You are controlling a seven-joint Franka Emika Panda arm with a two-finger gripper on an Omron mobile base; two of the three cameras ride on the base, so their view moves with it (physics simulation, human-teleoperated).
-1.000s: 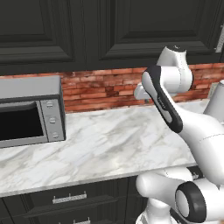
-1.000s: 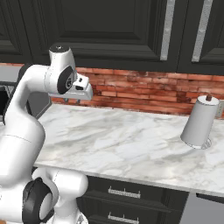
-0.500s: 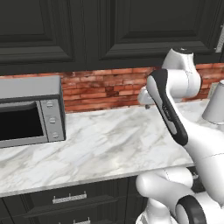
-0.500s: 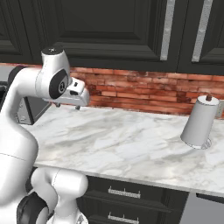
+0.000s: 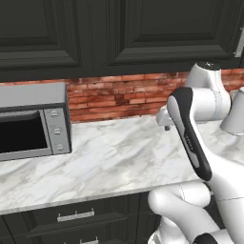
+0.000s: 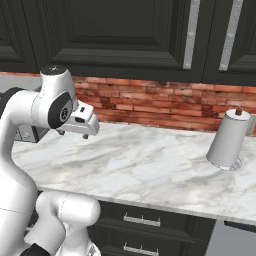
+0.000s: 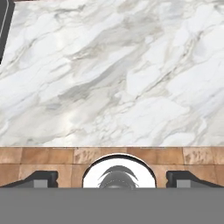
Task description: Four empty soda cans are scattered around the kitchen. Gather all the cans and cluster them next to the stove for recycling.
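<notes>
No soda cans are in view, and the stove is out of view. My gripper (image 6: 73, 134) hangs short of the front edge of the marble counter (image 6: 150, 170), in front of the brick backsplash; it also shows beside the arm's dark link (image 5: 165, 124). In the hand view my gripper (image 7: 113, 177) is open. Its fingertips (image 7: 41, 177) stand wide apart with nothing between them, over the wooden floor and my base.
A grey microwave (image 5: 33, 121) stands at the counter's left end. A grey paper towel holder (image 6: 229, 140) stands at the right, near the wall. Dark cabinets hang above and drawers (image 5: 76, 217) run below the counter edge.
The hand has come down a little toward the counter, and the upper arm has swung sideways. The counter and the things on it have not shifted.
</notes>
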